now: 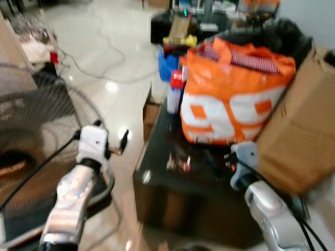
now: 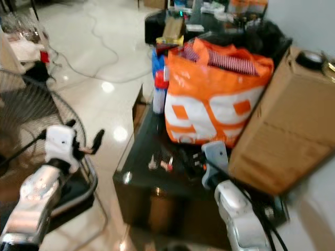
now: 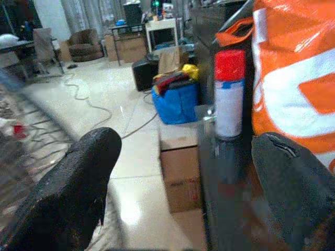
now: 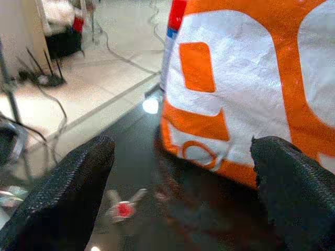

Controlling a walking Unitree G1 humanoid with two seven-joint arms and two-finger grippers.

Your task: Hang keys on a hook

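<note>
While both pincers gape empty, keys (image 4: 121,208) lie before the orange bag (image 1: 230,99), lettering unreadable.

Orange-and-white bag (image 1: 230,99) (red-capped can (image 1: 175,91))

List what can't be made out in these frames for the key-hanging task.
- Keys: small blurred shapes on the dark table in the eye views; count and ring unreadable.
- Same keys in the right wrist view, a red-centred smear, out of focus.
- Orange bag: hides the table behind it.
- Right gripper: open, fingers cut off by the frame edge.
- Fan grille: motion-blurred, cropped at the edge.
</note>
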